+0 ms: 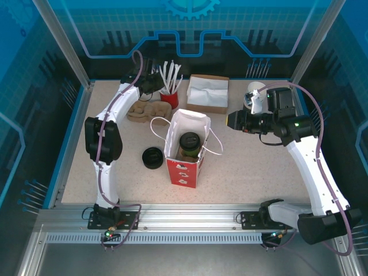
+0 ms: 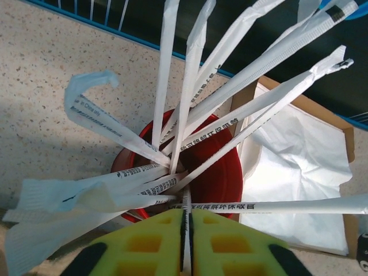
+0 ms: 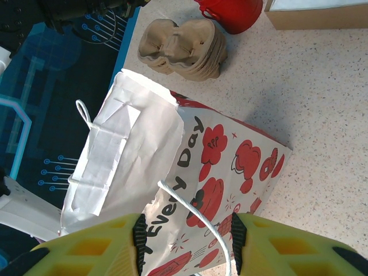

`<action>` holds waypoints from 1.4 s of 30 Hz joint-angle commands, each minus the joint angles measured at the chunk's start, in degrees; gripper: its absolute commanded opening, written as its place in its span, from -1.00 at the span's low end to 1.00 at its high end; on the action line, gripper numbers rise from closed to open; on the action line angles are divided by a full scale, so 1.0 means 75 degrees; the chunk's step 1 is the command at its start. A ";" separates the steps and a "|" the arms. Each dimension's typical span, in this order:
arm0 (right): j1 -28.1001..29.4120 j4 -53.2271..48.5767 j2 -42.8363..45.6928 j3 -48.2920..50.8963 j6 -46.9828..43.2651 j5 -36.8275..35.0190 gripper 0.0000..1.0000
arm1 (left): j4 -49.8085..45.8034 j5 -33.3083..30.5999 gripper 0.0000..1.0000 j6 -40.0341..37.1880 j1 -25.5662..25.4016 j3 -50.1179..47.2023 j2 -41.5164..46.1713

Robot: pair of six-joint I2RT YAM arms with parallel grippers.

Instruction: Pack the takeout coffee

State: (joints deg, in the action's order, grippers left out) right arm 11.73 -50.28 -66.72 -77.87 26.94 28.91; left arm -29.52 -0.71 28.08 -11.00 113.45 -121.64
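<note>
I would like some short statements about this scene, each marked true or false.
1. The takeout coffee stands inside the paper bag. True.
2. The left gripper is wide open. False: it is shut on a wrapped straw in the red cup.
3. The right gripper has its jaws apart. True.
4. The black lids lie inside the bag. False: they lie on the table, left of the bag.

Bright, even overhead light, soft shadows, slightly soft close foregrounds.
</note>
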 commanded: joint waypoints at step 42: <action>-0.0666 0.0118 0.1450 0.0495 -0.0549 -0.0222 -0.08 | -0.3304 -0.0087 -0.86 -0.2513 -0.2542 -0.0033 0.6239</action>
State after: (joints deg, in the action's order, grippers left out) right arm 7.68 -50.24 -56.88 -75.31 23.90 27.38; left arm -49.76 -3.66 11.03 -28.84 114.54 -77.43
